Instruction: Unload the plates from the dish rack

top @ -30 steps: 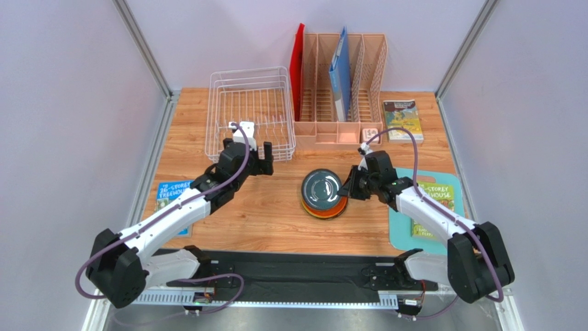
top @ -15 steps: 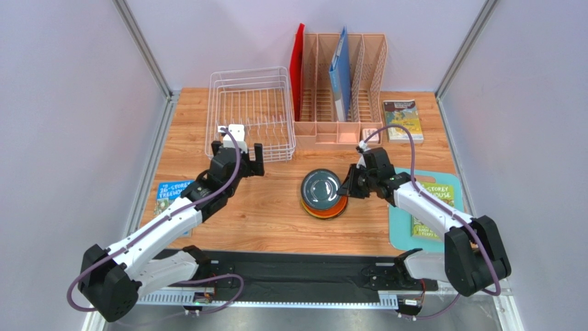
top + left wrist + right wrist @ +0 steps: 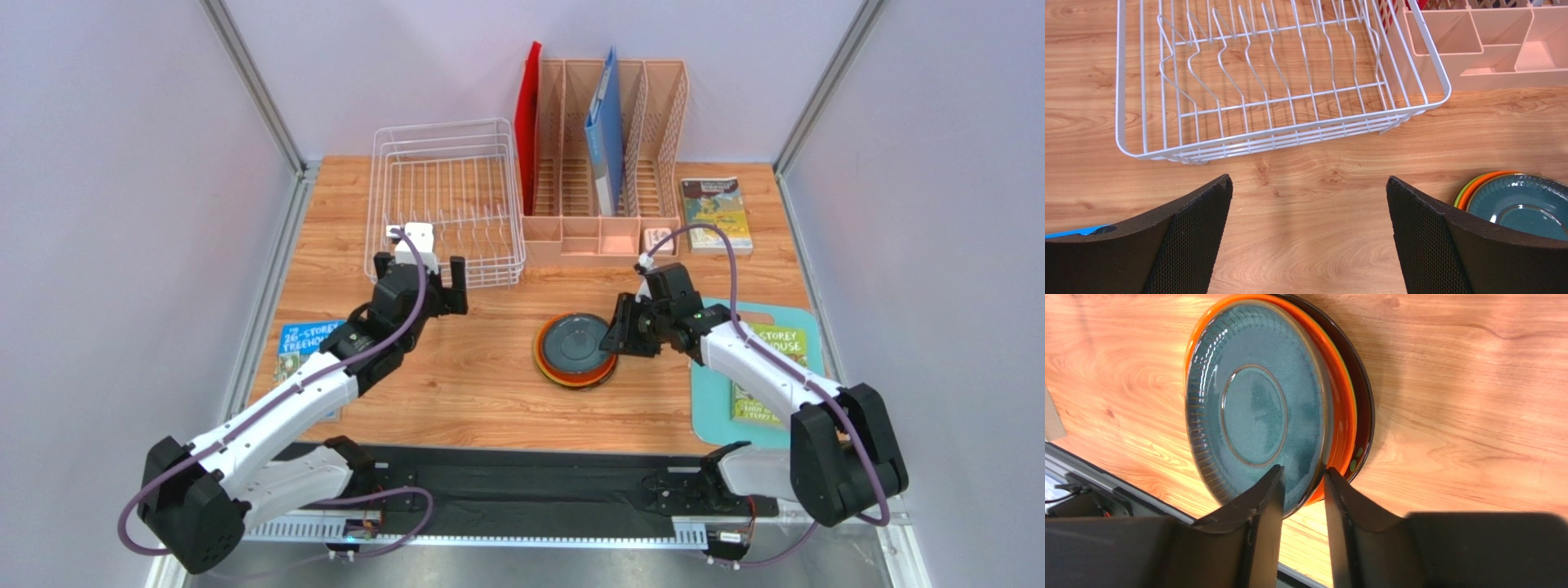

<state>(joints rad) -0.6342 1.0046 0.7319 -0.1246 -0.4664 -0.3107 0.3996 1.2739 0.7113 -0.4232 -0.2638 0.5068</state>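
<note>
Well, the wooden table runs honey-coloured with a plain grain between pale lilac walls, and a black strip crosses its near edge where the arms are bolted. At the back left stands the dish rack, a white wire basket with nothing between its dividers. Just beside it is a peach-pink organiser holding a red folder and a blue one.

All the plates lie stacked flat mid-table, well apart from the rack. The teal-grey plate is on top, then the orange plate, with a sliver of lime green and the dark red plate lowest.

The right gripper sits at the stack's right edge, its jaws parted a little around the top plate's rim; whether the pads touch it I cannot tell. The left gripper hangs over bare wood before the rack's near side, spread wide and holding nothing
</note>
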